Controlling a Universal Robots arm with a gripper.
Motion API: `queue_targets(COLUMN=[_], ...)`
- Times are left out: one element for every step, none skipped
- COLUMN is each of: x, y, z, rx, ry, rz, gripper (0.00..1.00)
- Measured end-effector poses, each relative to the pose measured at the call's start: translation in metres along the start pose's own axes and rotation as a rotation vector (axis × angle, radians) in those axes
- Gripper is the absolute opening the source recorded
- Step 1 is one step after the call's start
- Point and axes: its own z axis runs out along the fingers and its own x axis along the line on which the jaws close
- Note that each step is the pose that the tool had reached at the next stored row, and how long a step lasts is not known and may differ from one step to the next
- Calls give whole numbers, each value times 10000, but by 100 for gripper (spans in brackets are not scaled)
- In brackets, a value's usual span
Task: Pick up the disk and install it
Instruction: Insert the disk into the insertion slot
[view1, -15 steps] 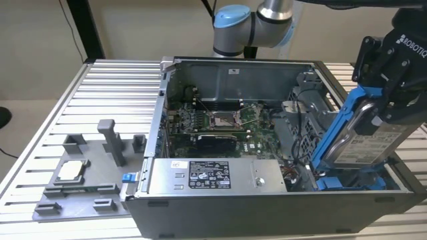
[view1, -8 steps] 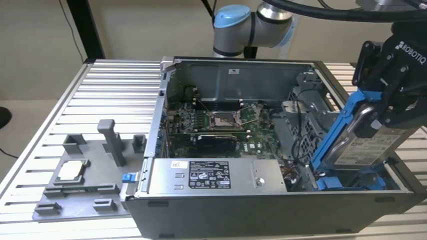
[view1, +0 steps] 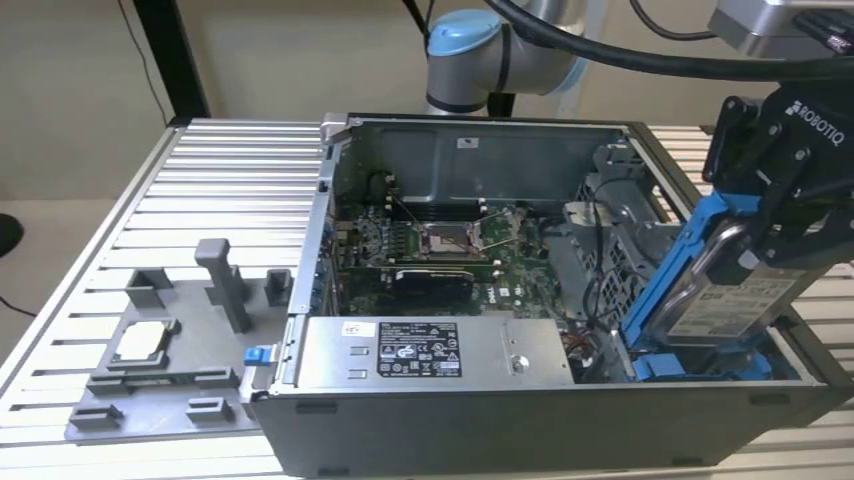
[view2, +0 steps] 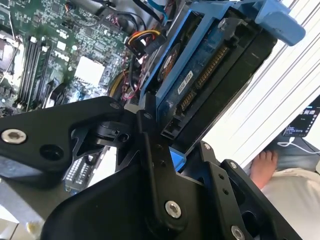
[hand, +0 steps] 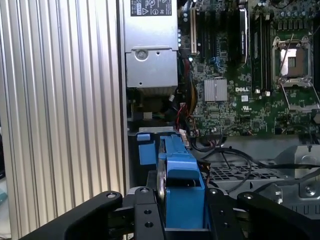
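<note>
Black gripper (hand: 182, 212) links sit closest in both wrist views, jaws drawn narrow and clamped on the disk (hand: 181, 172), whose blue bracket is pinched between them while the drive runs out past the fingertips. In the exterior view the disk (view1: 727, 300) stands steeply tilted, its far end down inside the computer case (view1: 467, 122). The case wall runs close along one side of the jaws, with loose cables (hand: 192, 135) on the other. Straight beyond them is the power supply (hand: 150, 65).
</note>
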Motion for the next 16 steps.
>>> queue_targets(x=[0,0,0,1,0,0,0,0,2,3,5,8,12,17,22,26], y=[0,0,-1,-1,-1,-1,-1,-2,-2,-3,-4,-6,-7,-7,-5,-4], z=[4,9,16,27,38,50,60,64,67,68,68,67,63,56,48,37], rx=[0,0,0,-1,-3,-3,-2,-1,-2,-11,-31,-71,-122,-184,-244,-306], ry=[-3,-4,-6,-8,-5,-2,-3,-8,-17,-22,-22,-22,-23,-18,-11,1], rz=[13,31,52,78,105,133,160,185,202,206,209,209,209,210,213,215], gripper=[0,0,0,0,0,0,0,0,0,0,0,0,0,0,0,0])
